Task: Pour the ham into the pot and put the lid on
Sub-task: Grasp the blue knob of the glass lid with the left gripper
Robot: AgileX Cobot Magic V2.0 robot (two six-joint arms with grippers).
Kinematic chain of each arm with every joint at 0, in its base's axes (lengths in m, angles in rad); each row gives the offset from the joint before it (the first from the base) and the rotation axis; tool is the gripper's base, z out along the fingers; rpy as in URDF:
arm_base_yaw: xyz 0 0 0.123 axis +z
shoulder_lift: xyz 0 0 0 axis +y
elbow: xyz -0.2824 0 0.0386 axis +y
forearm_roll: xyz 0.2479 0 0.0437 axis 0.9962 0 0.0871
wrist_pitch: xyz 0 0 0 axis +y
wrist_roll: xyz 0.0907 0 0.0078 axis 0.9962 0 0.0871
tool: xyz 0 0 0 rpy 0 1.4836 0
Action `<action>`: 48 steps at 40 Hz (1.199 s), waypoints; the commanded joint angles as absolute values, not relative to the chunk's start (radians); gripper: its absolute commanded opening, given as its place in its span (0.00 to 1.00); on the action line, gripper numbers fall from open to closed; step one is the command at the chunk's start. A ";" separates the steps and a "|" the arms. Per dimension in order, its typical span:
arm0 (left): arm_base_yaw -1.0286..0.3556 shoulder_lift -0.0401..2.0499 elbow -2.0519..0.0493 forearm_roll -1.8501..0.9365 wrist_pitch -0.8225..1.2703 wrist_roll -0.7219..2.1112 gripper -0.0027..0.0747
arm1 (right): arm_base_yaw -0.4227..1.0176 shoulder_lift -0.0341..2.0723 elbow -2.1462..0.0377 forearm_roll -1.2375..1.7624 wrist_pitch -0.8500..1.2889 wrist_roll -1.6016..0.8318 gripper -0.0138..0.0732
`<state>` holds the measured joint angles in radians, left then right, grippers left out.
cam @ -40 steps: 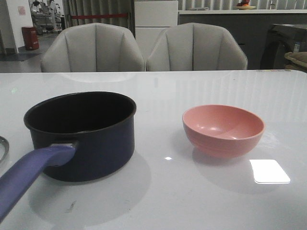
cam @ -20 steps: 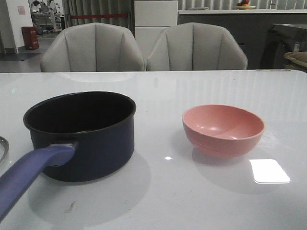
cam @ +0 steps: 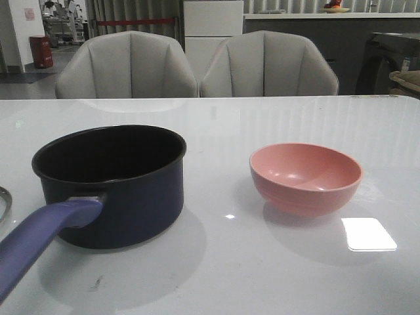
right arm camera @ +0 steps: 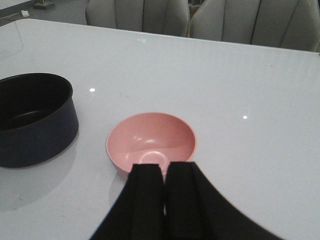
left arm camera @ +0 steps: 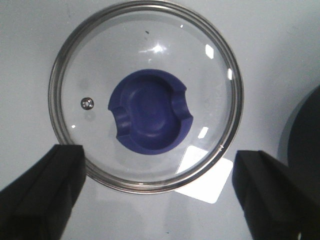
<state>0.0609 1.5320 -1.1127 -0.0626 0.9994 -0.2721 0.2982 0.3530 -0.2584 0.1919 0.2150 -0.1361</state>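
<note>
Pot (cam: 111, 184): dark navy, black inside, standing upright on the white tabletop (cam: 262, 275) toward the left side in the front view; long purple-blue handle (cam: 39, 239) pointing toward the camera and off the lower left edge; interior looks dark, contents not discernible.

Pink bowl (cam: 305, 177): upright on the tabletop to the right of the pot, well apart from it; inside looks bare in the right wrist view (right arm camera: 151, 142), nothing resting on its smooth pink bottom.

Ham: not visible in any view; cannot tell whether any lies deep in the pot's dark interior.

Lid (left arm camera: 145, 95): glass with steel rim, lying flat on the tabletop with the purple-blue knob (left arm camera: 150, 117) facing up, seen from straight above in the left wrist view; small steel vent stud near the rim; only a sliver of its rim showing at the far left edge of the front view (cam: 4, 202), left of the pot and apart from it.

Left gripper (left arm camera: 160, 192): hovering above the lid, two dark fingers (left arm camera: 42, 192) spread wide to either side of the lid's near rim, touching nothing.

Right gripper (right arm camera: 164, 200): above the tabletop, on the near side of the pink bowl, fingers pressed together with only a thin seam between them, holding nothing; tips overlapping the bowl's near rim in the right wrist view.

Background: two pale grey upholstered chairs (cam: 128, 65) behind the far edge of the tabletop.
</note>
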 commanded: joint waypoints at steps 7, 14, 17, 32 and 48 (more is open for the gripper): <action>0.062 1.639 -1.234 -0.084 1.040 -0.285 0.85 | 0.298 0.357 -0.288 0.194 0.142 -0.145 0.33; 0.063 1.710 -1.265 -0.084 1.064 -0.285 0.85 | 0.298 0.357 -0.288 0.194 0.142 -0.145 0.33; 0.063 1.731 -1.266 -0.084 1.064 -0.287 0.85 | 0.298 0.357 -0.288 0.194 0.142 -0.145 0.33; 0.063 1.823 -1.267 -0.084 1.061 -0.301 0.85 | 0.298 0.357 -0.288 0.194 0.142 -0.145 0.33; 0.063 1.838 -1.267 -0.084 1.055 -0.303 0.65 | 0.298 0.357 -0.288 0.194 0.142 -0.145 0.33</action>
<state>0.0633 1.8773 -1.2434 -0.0734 1.0579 -0.2910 0.2982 0.3530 -0.2584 0.1919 0.2150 -0.1361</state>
